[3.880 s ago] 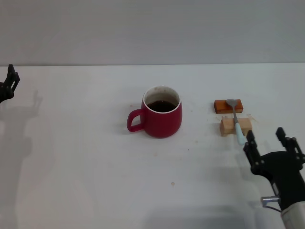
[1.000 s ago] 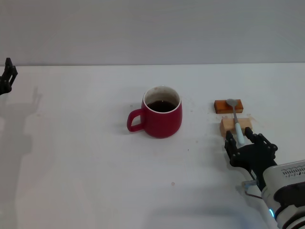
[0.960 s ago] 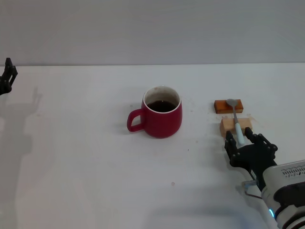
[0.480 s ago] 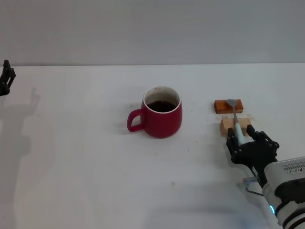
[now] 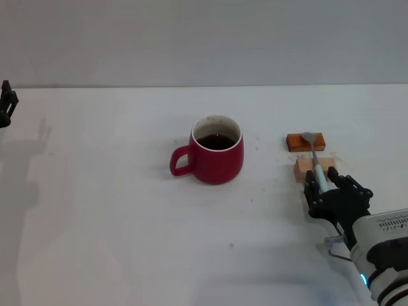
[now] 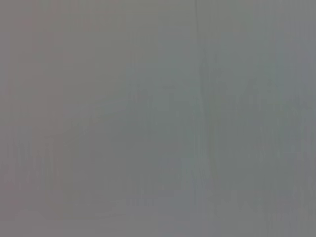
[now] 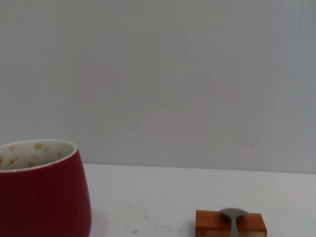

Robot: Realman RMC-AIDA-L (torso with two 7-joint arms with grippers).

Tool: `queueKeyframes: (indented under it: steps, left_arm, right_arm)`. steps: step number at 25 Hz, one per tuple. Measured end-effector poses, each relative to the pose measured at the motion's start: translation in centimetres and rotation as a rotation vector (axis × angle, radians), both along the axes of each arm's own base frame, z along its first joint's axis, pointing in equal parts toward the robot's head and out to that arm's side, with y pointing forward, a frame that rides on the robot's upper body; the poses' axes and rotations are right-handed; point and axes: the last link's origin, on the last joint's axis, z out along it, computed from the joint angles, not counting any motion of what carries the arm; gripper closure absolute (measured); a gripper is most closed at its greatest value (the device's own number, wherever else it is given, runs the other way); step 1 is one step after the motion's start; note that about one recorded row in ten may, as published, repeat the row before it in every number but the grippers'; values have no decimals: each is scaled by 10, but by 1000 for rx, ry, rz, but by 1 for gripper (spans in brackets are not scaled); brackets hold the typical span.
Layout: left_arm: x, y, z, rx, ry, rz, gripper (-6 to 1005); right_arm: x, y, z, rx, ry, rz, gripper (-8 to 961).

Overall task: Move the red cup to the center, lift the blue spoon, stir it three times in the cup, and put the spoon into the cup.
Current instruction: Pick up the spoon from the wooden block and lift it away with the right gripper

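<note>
Two small blocks carry the blue spoon (image 5: 316, 164) just beyond the right pincer (image 5: 325, 183): an orange-brown block (image 5: 306, 141) farther off, under the grey metal bowl, and a tan wooden block (image 5: 313, 169) nearer, under the slim pale-blue handle. The right pincer's black fingers (image 5: 309, 189) stand apart on either side of the handle's near end, low over the matte white tabletop (image 5: 127, 217), and whether they touch the handle cannot be told. To the pincer's left and a little farther away, near the tabletop's middle, sits the red cup (image 5: 216, 157), a squat glossy mug with a white inner wall, a loop handle on the side turned away from the pincer, and dark liquid inside. The right wrist view shows the cup's rounded red side and speckled inner rim. The left pincer (image 5: 6, 102) sits far across the tabletop at its left edge; its fingers' state cannot be told.
</note>
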Motion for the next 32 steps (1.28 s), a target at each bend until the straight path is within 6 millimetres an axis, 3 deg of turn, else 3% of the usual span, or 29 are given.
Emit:
queueKeyframes:
  steps: [32]
  left_arm:
    - [-1, 0, 3, 12, -3, 7, 152]
  right_arm:
    - [4, 1, 1, 3, 4, -24, 624]
